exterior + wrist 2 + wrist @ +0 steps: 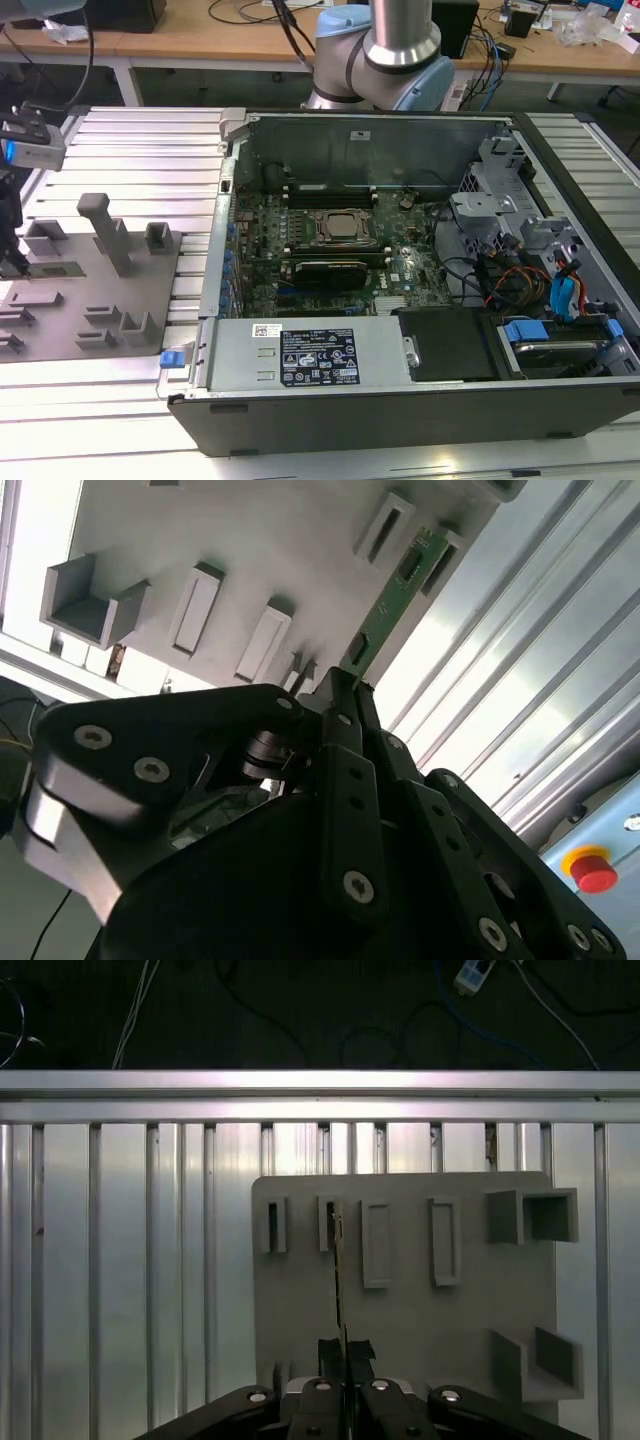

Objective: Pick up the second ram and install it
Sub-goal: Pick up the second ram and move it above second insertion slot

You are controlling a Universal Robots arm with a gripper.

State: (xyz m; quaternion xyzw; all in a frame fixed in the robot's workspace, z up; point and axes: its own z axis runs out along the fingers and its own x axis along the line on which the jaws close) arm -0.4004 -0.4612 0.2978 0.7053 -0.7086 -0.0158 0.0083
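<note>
Gripper [342, 678] clamps second ram [392, 598], near end hidden

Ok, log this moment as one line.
stage: pick | gripper: shut on second ram | location: over grey holder tray | install: not yet done

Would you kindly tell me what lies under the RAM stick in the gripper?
Under the second ram, held by the gripper, lies the grey fixture plate with its slotted holders, on the ribbed aluminium table. The stick's far end covers one holder's edge.
</note>
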